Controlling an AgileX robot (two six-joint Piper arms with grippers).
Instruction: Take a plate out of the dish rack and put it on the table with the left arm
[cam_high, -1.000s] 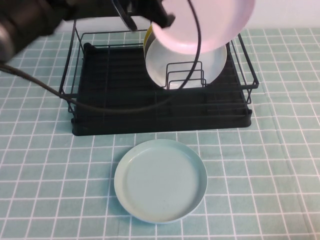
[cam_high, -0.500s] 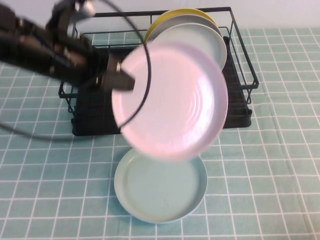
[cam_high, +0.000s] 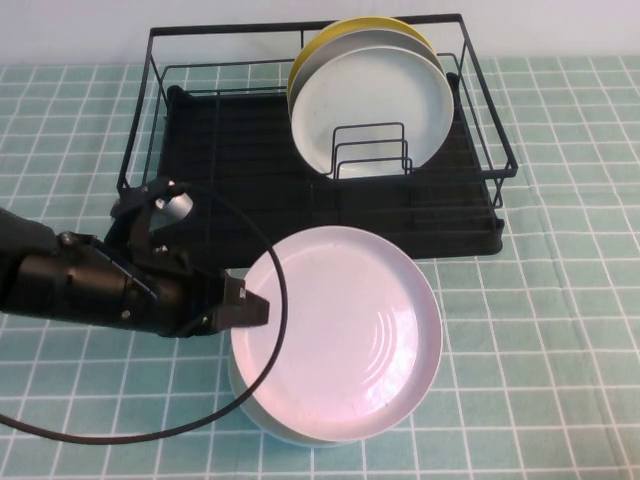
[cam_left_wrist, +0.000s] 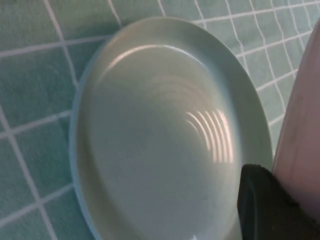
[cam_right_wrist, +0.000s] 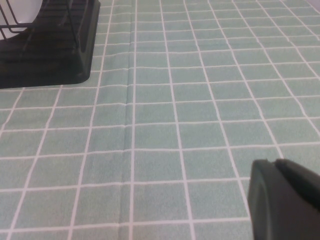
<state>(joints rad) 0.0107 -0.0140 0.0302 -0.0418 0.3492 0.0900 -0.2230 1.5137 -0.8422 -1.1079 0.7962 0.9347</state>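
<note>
Left gripper (cam_high: 250, 310), black, at front-left of bench, clamped on left rim of round pale pink-lilac plate (cam_high: 345, 335) w/ low raised rim. Plate held roughly flat, face up, directly over round light blue-green plate (cam_high: 290, 437); only a sliver of that lower plate's rim visible at front in high view. Cannot tell whether the two plates touch. Left wrist view: blue-green plate (cam_left_wrist: 165, 135) fills most of frame on the grid cloth, pink plate edge (cam_left_wrist: 302, 135) at side, one black gripper finger (cam_left_wrist: 270, 207) against it. Black left arm (cam_high: 90, 285) reaching in from left side, lying low over bench, black cable (cam_high: 240, 400) looping round in front of pink plate's left part.

Behind: large rectangular black wire dish rack (cam_high: 250, 130) w/ black tray base, standing at back-centre of bench. Upright in rack's right half: white round plate (cam_high: 372, 110) at front, yellow plate (cam_high: 320, 40) behind it, small wire dividers in front.

Bench (cam_high: 560, 300): mint-green cloth w/ white grid lines.

Right gripper (cam_right_wrist: 282, 200): not seen in high view; only a black finger part in right wrist view, over bare cloth, rack corner (cam_right_wrist: 55, 45) well apart. Grip state: shut, empty.
</note>
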